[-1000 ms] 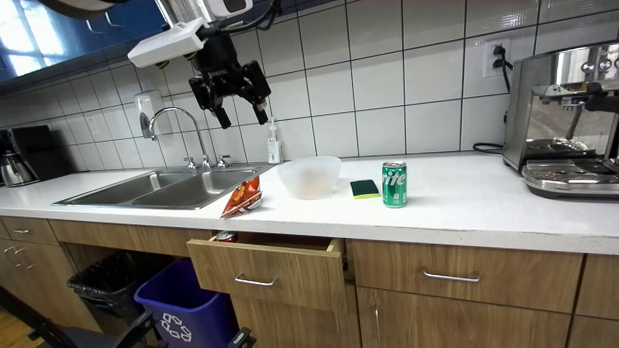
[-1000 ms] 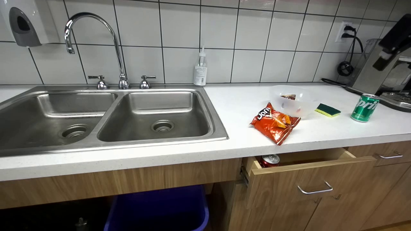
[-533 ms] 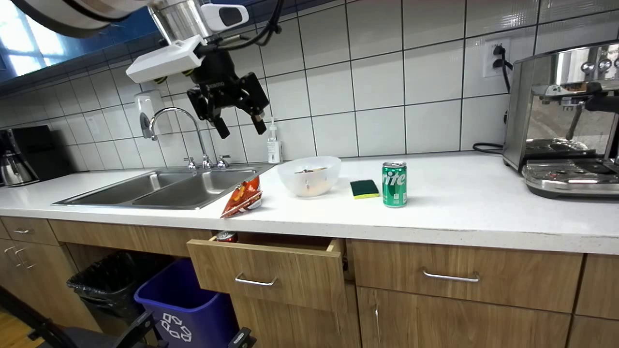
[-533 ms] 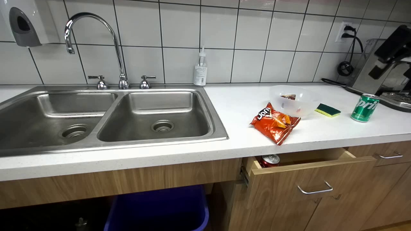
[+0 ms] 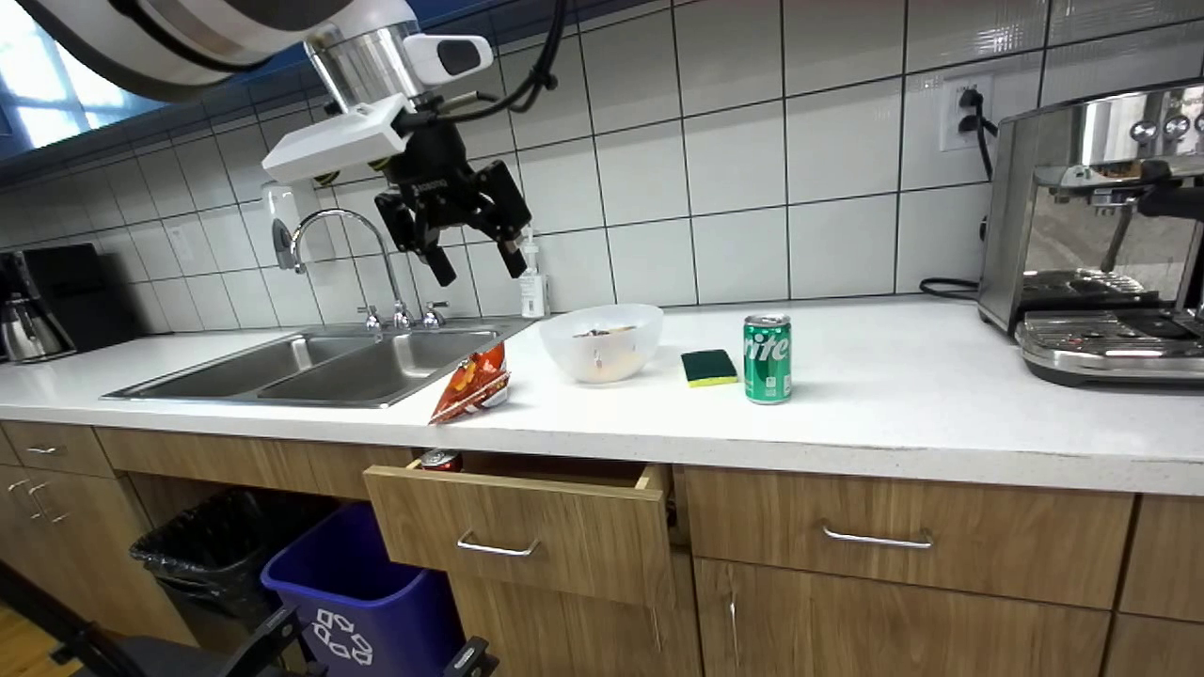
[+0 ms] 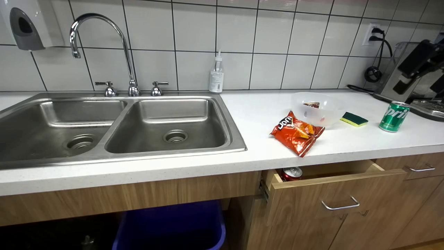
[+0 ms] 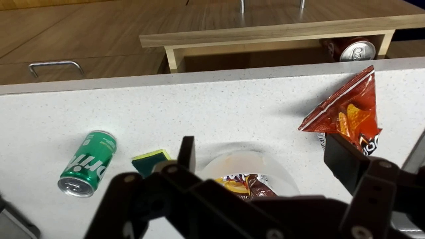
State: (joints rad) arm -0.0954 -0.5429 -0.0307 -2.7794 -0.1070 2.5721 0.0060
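— Around the worktop (image 7: 186, 106), what is contained?
— Wrist view: a packet (image 7: 252, 186) is nestled in the lower-centre bowl (image 7: 239, 163), a red can (image 7: 357, 50) in the upper-right drawer (image 7: 265, 36).
— And the pincer (image 5: 479, 270)?
— Spread wide, nothing gripped.

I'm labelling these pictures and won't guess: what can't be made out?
Contents of the bowl: blurred by its cloudy wall in both exterior views; partly covered by the gripper in the wrist view.
Drawer: back hidden under the countertop in the wrist view.
Red can: lower part hidden by the drawer's front in both exterior views.
Coffee machine: cut off by the picture's right edge in both exterior views.
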